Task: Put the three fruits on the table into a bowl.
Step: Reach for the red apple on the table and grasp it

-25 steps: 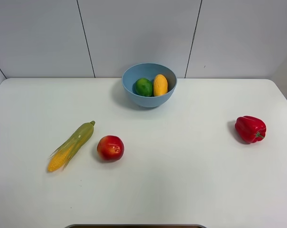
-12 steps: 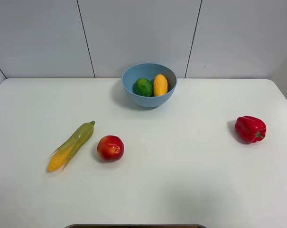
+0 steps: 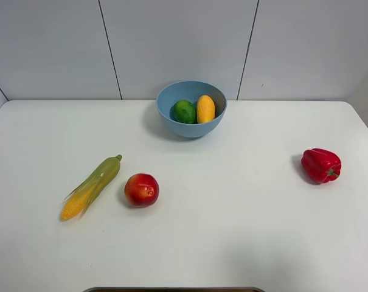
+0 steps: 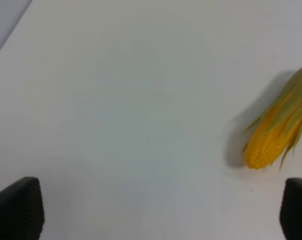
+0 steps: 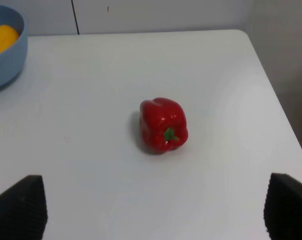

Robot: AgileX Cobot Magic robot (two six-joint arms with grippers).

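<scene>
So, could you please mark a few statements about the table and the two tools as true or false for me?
1. The lime and the mango lie side by side in the bowl. True.
2. The red fruit is in the bowl as well. False: it sits on the table beside the corn cob.
3. The bell pepper touches the bowl. False: it lies well apart from it, on the table's right side in the high view.
4. The left tool is open and holds nothing. True.
5. The right tool is shut on the bell pepper. False: it is open, and the bell pepper lies free on the table.
</scene>
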